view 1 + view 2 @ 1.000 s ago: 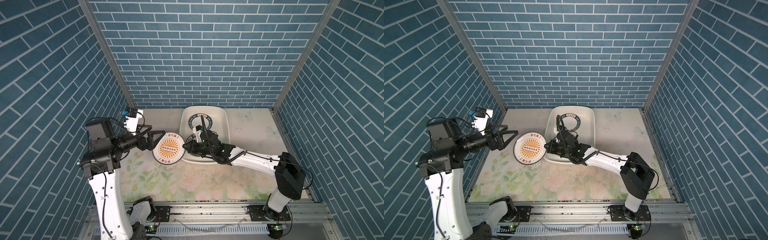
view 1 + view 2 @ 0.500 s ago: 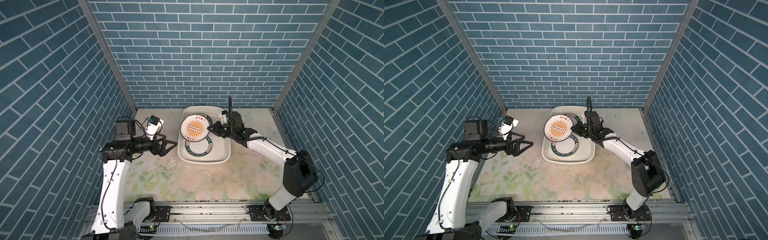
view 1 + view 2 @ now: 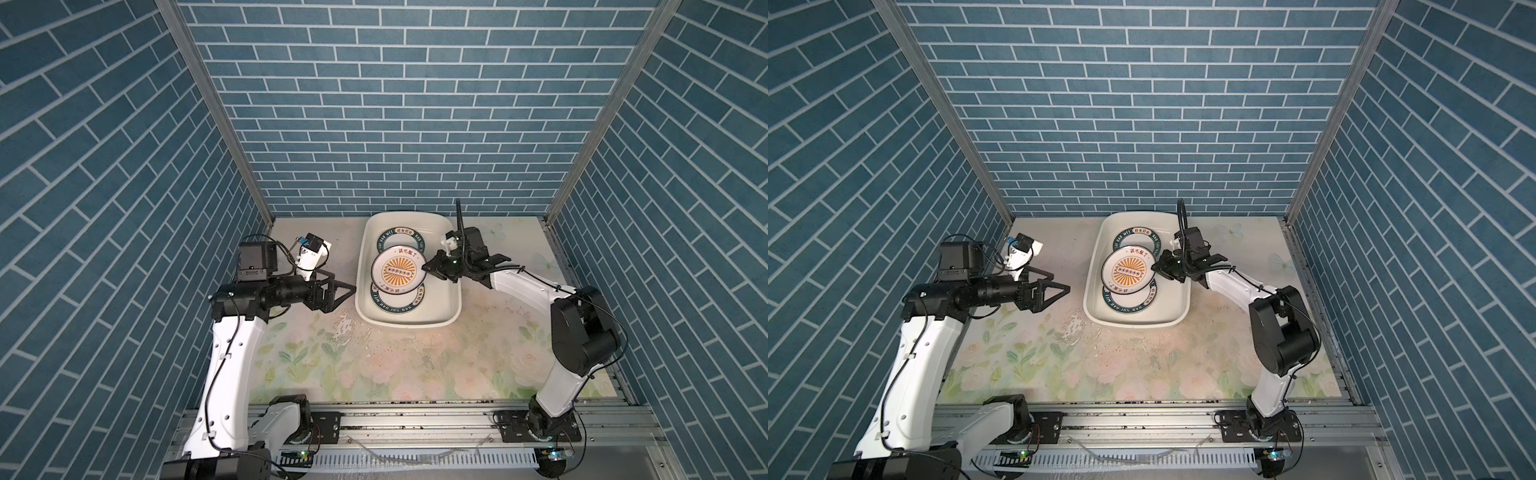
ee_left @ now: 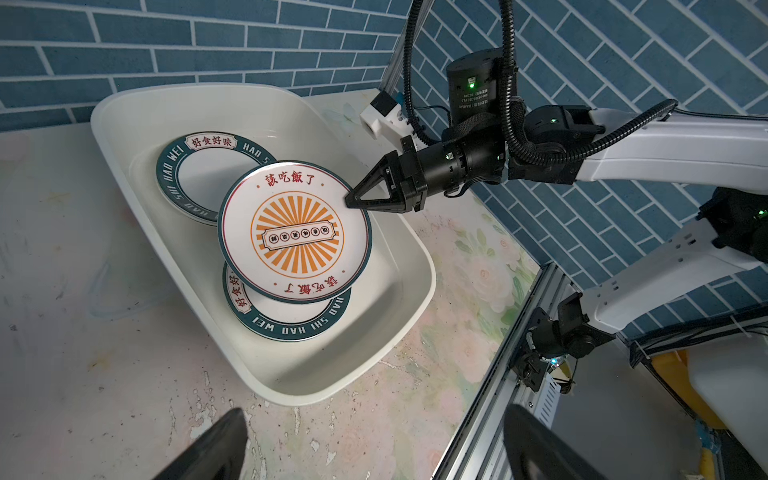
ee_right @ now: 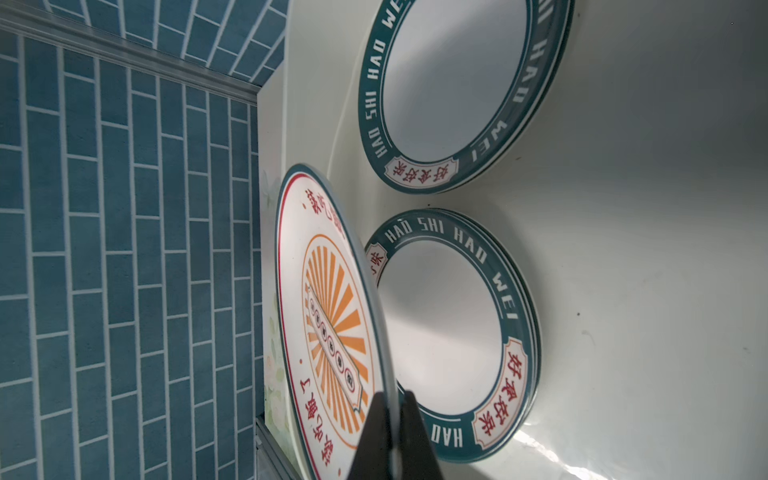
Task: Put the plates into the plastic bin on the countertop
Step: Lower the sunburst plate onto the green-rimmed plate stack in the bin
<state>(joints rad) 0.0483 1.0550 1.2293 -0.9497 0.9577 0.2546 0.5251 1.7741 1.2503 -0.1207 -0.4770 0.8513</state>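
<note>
The right gripper (image 3: 424, 268) is pinched closed on the right edge of a round white plate with an orange sunburst centre and thin dark rim (image 3: 397, 271). The right wrist view shows its two black fingers (image 5: 409, 436) clamped on either side of the plate's rim. The plate is held tilted inside the large cream-white plastic bin (image 3: 440, 299), raised above the bin's contents.

Below it lie two round white plates with dark green lettered rims. One (image 3: 401, 241) is at the bin's far end and the other (image 3: 397, 305) at its near end. From above, the held plate overlaps part of each. In the right wrist view more rims show under both, so each tops a small stack, but I cannot tell how many.

The bin sits against the back edge of the pale flower-printed countertop (image 3: 374, 365), near its middle.

The left gripper (image 3: 345, 282) has its jaws spread wide and holds nothing. It hangs over the countertop just beside the bin's left wall without touching it.

Blue brick-patterned walls (image 3: 374, 104) enclose the countertop.
</note>
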